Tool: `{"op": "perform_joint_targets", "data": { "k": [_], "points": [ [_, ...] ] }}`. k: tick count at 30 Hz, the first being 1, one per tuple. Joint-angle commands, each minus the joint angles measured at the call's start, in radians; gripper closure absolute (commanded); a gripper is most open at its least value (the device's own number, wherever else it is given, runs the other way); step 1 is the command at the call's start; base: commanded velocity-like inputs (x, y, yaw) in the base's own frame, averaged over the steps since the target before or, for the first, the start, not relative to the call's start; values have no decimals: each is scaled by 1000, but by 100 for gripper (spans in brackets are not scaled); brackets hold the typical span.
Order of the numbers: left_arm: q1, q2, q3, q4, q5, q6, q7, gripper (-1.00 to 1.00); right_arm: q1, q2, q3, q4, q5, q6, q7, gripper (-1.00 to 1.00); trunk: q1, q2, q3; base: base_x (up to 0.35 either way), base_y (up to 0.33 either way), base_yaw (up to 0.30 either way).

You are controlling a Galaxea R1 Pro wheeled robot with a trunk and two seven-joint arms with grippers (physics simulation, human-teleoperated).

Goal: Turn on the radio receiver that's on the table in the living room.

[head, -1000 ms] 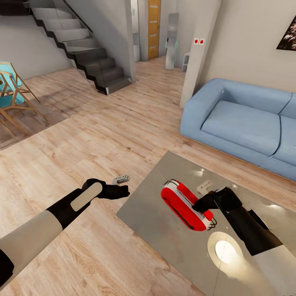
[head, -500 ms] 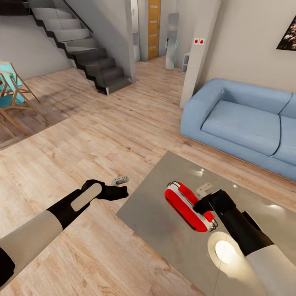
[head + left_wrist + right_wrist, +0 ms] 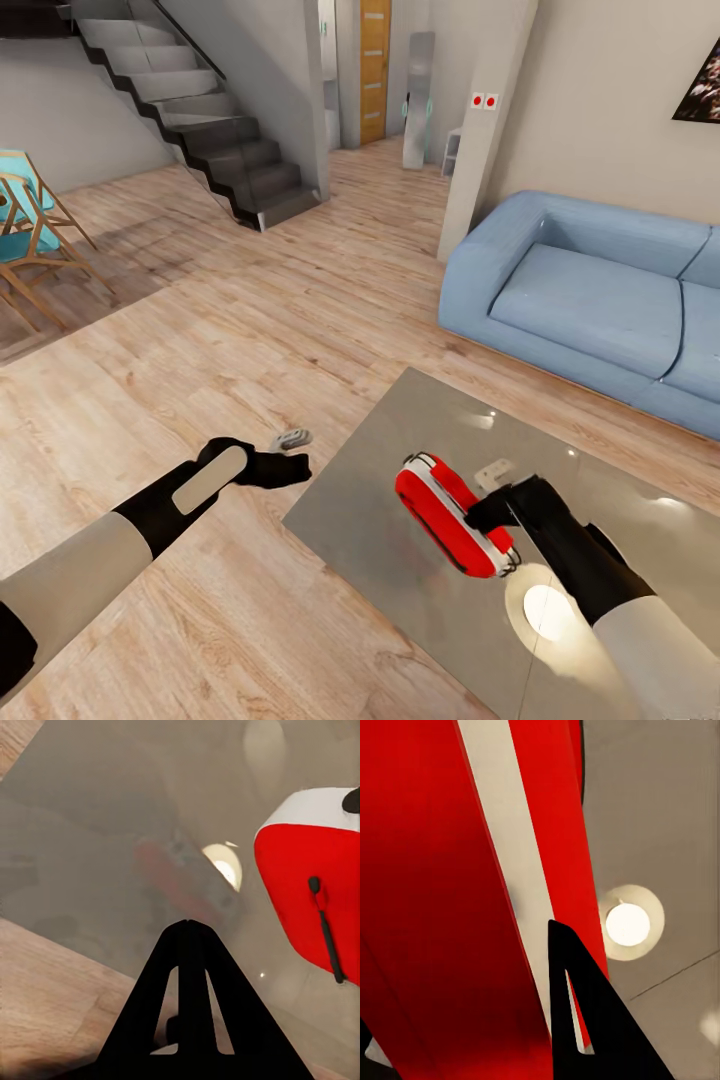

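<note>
The right hand [image 3: 484, 512] reaches from the robot's right side over the glossy grey-beige desk [image 3: 400, 560] and holds the red radio receiver [image 3: 450, 516]. In the right wrist view the radio's red body and white trim band [image 3: 502, 870] sit right against a dark fingertip [image 3: 577, 1020], but only one finger is plain there. The radio receiver is held tilted above the desk, near the desk's left half, its white-silver bands running along its length. A bright round lamp reflection [image 3: 548, 608] glows on the desktop just beside the right forearm.

The left hand [image 3: 295, 465] hangs over the wood plank floor [image 3: 230, 330], just off the desk's left edge and well apart from the radio. In the left wrist view its two black fingers [image 3: 187, 1005] meet at their tips with nothing between them, so it is clenched and empty; past them lie the desk's edge and the radio's red face with its thin dark handle [image 3: 326, 930].

Farther off, a blue sectional sofa [image 3: 590, 300] stands against the beige wall beyond the desk. A dark staircase [image 3: 200, 120] rises at the far left, with a wooden chair [image 3: 30, 240] beside it and a wooden door [image 3: 375, 70] at the back.
</note>
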State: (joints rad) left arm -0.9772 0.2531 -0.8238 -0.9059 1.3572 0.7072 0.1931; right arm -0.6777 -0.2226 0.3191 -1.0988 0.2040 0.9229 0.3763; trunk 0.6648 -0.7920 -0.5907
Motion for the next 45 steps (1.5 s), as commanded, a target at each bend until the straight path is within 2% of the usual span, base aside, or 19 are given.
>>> {"op": "perform_joint_targets", "data": {
  "k": [1, 2, 6, 10, 15, 20, 25, 37, 45],
  "points": [
    [0, 0, 0, 4, 0, 0, -1, 100, 0, 1, 0, 11, -9, -15, -12, 100, 0, 0, 0, 0, 0, 0],
    [0, 0, -1, 9, 0, -1, -3, 100, 0, 1, 0, 24, -37, -33, -46, 100, 0, 0, 0, 0, 0, 0],
    [0, 0, -1, 11, -1, -1, -4, 100, 0, 0, 1, 30, -86, -42, -67, 100, 0, 0, 0, 0, 0, 0],
    [0, 0, -1, 11, -1, -2, -4, 100, 1, 0, 1, 31, -102, -58, -72, 100, 0, 0, 0, 0, 0, 0],
    [0, 0, -1, 12, -1, -2, -4, 100, 1, 2, 3, 55, -109, -111, -89, 100, 0, 0, 0, 0, 0, 0],
    [0, -1, -1, 12, -1, -2, -4, 100, 1, 3, 5, 64, -110, -117, -103, 100, 0, 0, 0, 0, 0, 0],
    [0, -2, -2, 12, -2, -3, -4, 100, 1, 3, 6, 65, -110, -116, -144, 100, 0, 0, 0, 0, 0, 0],
    [0, -2, -2, 12, -3, -3, -4, 100, 1, 5, 8, 67, -110, -115, -161, 100, 0, 0, 0, 0, 0, 0],
    [0, -2, -2, 12, -3, -3, -4, 100, 1, 5, 10, 80, -112, -66, -245, 100, 0, 0, 0, 0, 0, 0]
  ]
}}
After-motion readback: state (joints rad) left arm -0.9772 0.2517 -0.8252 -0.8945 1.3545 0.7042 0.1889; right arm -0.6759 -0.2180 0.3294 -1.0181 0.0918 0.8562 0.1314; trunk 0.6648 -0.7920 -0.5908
